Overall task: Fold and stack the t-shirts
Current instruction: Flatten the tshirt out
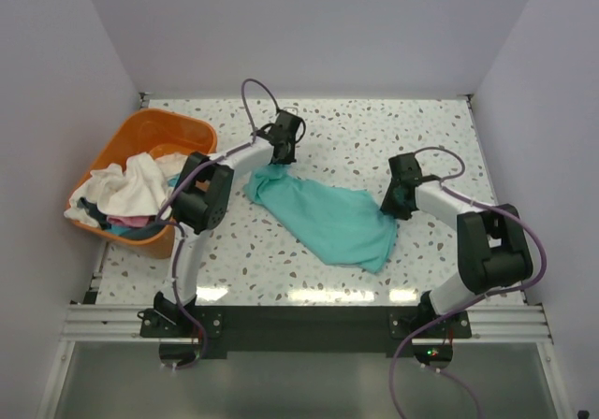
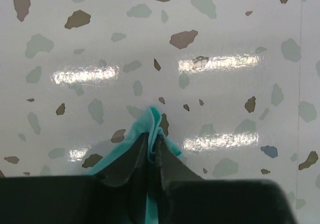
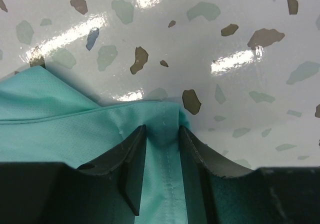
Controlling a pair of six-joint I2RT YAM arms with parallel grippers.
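A teal t-shirt (image 1: 328, 218) lies spread and crumpled on the speckled table (image 1: 374, 129). My left gripper (image 1: 283, 150) is at the shirt's far left corner. In the left wrist view it (image 2: 151, 136) is shut, pinching a fold of the teal cloth (image 2: 150, 118). My right gripper (image 1: 393, 200) is at the shirt's right edge. In the right wrist view it (image 3: 162, 134) has its jaws a narrow way apart, low on the table, with a hemmed fold of the shirt (image 3: 75, 129) bulging between them.
An orange basket (image 1: 182, 131) stands at the left edge, holding several heaped garments, white (image 1: 131, 183) on top with pink and dark ones below. The white walls enclose the table on three sides.
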